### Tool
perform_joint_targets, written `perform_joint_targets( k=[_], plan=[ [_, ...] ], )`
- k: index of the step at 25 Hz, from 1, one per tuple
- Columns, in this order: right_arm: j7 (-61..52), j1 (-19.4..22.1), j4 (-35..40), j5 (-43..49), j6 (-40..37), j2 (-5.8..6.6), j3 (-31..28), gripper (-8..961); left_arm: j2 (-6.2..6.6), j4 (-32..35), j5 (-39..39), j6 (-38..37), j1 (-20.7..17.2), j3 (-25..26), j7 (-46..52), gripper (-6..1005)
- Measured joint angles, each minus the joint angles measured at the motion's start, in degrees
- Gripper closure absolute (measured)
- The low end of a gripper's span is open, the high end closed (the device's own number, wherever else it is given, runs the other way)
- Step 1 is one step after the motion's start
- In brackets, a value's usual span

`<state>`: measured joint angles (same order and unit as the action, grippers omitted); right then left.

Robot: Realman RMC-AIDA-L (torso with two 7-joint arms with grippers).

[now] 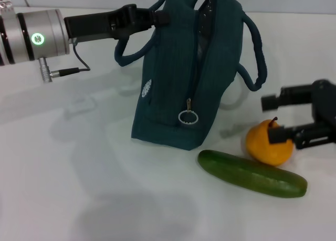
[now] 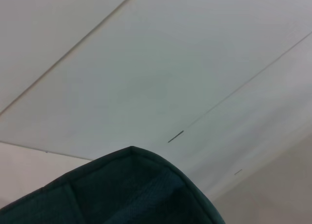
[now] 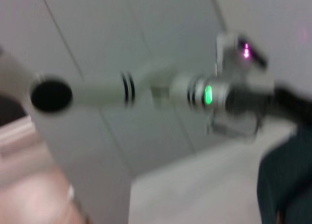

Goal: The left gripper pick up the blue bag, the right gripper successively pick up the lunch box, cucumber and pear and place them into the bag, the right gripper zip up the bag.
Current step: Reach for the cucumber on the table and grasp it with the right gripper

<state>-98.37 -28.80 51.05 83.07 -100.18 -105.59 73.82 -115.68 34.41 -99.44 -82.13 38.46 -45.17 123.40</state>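
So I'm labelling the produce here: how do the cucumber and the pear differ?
The cucumber is dark green, long and lying flat; the pear is orange-yellow, round and upright with its stem up. The right hand is open above the pear, and nothing holds the cucumber. Both rest on the white table, beside the blue bag.

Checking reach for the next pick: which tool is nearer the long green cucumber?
Right. The right tool hangs just above the orange pear, which touches the long green cucumber. The left tool is far off, at the blue bag's top.
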Motion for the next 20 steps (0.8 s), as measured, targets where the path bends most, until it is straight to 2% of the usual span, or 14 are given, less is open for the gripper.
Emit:
perform_joint_targets(
  k=[4,5,6,10,15,20],
  plan=[
    [-12.2,-1.3,11.6,13.5,-0.9,-2.73,-3.0,212,-0.01,0.0,0.0,0.1,-0.1,0.4,0.0,936],
    [-12.2,-1.3,11.6,13.5,-0.9,-2.73,-3.0,212,-0.05,0.0,0.0,0.1,-0.2,0.8,0.0,936],
    [-18.3,-2.8,17.8,20.6,-1.0,-4.40,-3.6,212,-0.10,0.0,0.0,0.1,-0.3,1.0,0.0,936],
    [-25.9,-6.3,24.6,30.9,-1.5,-6.85,-3.4,211,-0.16,0.1,0.0,0.1,-0.7,1.4,0.0,936],
    [-32.0,-13.9,24.6,39.7,-3.5,-9.16,-2.1,210,-0.15,0.1,0.0,0.1,-0.5,1.4,0.0,936],
    [-35.3,-20.9,19.4,45.9,-3.7,-9.91,2.5,209,-0.11,0.1,0.0,0.0,0.0,1.4,0.0,936]
  ],
)
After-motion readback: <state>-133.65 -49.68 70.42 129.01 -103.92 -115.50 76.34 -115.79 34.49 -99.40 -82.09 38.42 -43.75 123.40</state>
